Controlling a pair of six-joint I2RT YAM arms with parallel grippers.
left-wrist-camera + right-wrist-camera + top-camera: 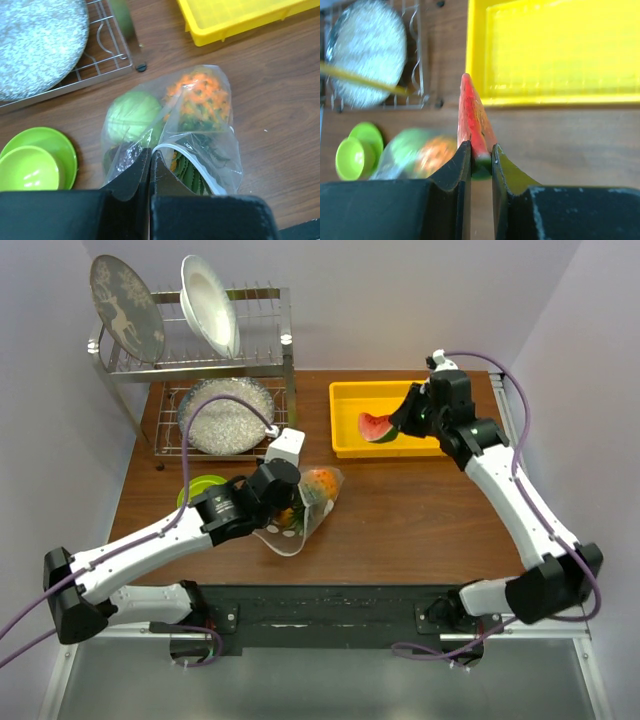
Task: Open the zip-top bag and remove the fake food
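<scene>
The clear zip-top bag [200, 135] lies on the wooden table, its zip strip [186, 159] gaping by my left gripper [151, 152]. That gripper is shut on the bag's rim. Inside the bag sit an orange pineapple [200, 97] with green leaves and a green round fruit [134, 114]; something dark lies beneath. From above, the bag [315, 502] is at table centre with the left gripper [284, 502] on it. My right gripper [481, 152] is shut on the red watermelon slice [472, 115], holding it over the yellow tray [350, 425]; the top view shows the slice [377, 427] and the right gripper [402, 420].
A lime-green bowl [30, 167] on a green plate [62, 145] sits left of the bag. A wire rack [200, 360] holds two plates and a speckled dish [225, 415] at the back left. The yellow tray's rim [545, 100] lies ahead of the right gripper.
</scene>
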